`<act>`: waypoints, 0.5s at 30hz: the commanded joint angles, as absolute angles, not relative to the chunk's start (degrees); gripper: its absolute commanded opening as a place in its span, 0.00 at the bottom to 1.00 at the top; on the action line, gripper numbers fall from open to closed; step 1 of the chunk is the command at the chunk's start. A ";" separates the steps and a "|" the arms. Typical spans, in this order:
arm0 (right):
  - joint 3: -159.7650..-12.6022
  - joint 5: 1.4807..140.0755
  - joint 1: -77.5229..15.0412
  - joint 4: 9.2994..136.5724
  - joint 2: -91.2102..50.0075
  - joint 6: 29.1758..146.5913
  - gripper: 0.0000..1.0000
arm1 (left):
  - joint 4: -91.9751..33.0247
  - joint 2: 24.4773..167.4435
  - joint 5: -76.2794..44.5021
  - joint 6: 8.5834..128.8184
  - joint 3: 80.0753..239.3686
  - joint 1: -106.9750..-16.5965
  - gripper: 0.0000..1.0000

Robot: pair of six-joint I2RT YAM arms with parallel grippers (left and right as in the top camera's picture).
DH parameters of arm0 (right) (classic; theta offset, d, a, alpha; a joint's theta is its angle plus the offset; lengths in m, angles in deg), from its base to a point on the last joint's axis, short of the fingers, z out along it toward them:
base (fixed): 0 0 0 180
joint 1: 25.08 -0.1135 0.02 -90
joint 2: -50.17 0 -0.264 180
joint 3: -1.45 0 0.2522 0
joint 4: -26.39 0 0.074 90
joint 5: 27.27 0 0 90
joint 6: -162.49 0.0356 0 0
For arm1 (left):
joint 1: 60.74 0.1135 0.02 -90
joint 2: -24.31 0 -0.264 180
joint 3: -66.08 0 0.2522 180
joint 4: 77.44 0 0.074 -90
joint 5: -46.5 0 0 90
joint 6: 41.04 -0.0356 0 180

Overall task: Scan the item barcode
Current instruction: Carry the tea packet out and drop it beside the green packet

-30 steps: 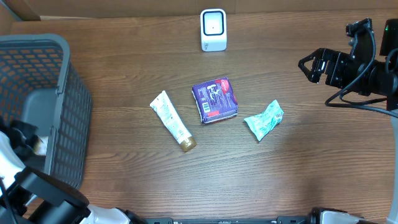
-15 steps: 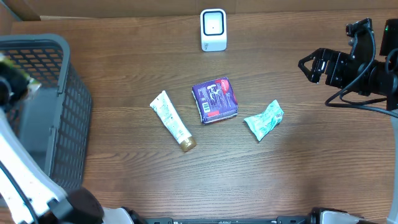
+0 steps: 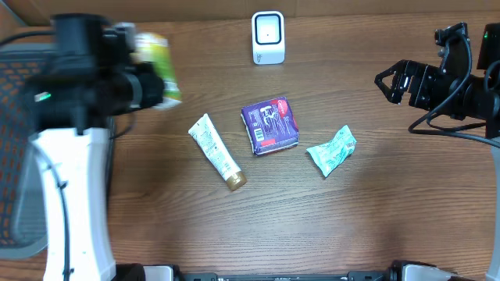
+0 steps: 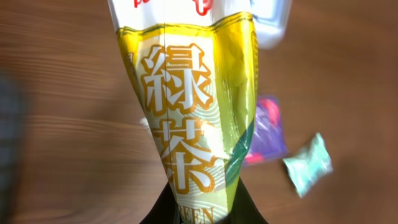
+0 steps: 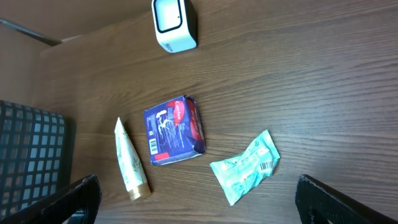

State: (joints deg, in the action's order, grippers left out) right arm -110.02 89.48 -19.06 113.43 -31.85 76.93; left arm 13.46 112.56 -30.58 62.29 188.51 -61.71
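- Your left claw was clamped on the tea packet; the scanner lay off to its right.
- Your right claw stood wide, empty.

A brown wooden surface carried a white tube with a gold cap, a purple pack just right of it, and a crumpled teal packet further right. A dark mesh basket stood at the left edge.

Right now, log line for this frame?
left gripper: shut on tea packet, off table | right gripper: open, empty | scanner: not yet reached | lying loose: tube, purple pack, mint pouch
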 commanded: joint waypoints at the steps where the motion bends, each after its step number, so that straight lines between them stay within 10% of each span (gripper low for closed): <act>1: -110.94 89.32 -18.95 113.12 -31.85 76.56 1.00 | 8.79 114.94 -25.22 64.54 182.91 -69.27 0.04; 15: -110.94 89.13 -18.95 113.14 -31.82 76.58 1.00 | -22.95 134.37 -7.45 65.52 167.98 -90.17 0.04</act>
State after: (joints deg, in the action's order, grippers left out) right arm -110.02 89.35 -19.06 113.38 -31.85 76.96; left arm -19.78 130.79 -13.29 64.93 168.18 -87.72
